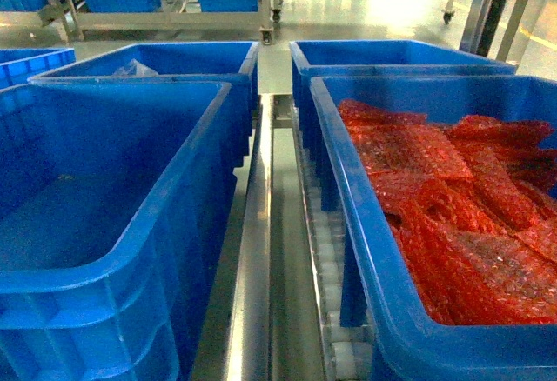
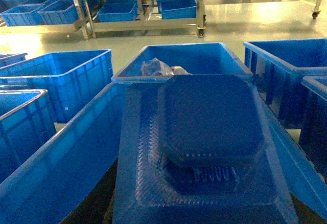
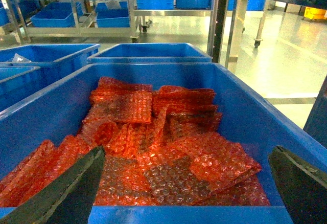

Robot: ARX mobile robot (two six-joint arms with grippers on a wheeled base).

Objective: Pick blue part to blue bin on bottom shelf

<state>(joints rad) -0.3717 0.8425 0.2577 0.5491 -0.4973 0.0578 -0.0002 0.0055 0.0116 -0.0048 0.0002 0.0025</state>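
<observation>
You are working over the bottom shelf (image 1: pixel 252 250), a stainless rack level whose long smooth rails flank tracks of small white rollers (image 1: pixel 326 250). Two big moulded-plastic bins stand on it, side by side with the rail between them. The left blue bin (image 1: pixel 187 150) has glossy walls and a ribbed outer face, and nothing shows inside it from the head view. The right blue bin (image 1: pixel 348 190) is heaped with crumpled sheets of red bubble wrap (image 1: pixel 461 216).

The blue part (image 2: pixel 212 116) fills the left wrist view, hanging close to the lens between the left bin's walls. It is dark blue and chunky, an eight-sided cap on a broader flat base with a fine woven texture and short ribs beneath the cap. It hides much of the left gripper's fingers, which are partly open; the part is probably held.

The right gripper (image 3: pixel 186 152) hovers spread wide over the bubble wrap, carrying nothing.

This looks like the placing step. Next, lower the part well inside the left bin before letting go.
</observation>
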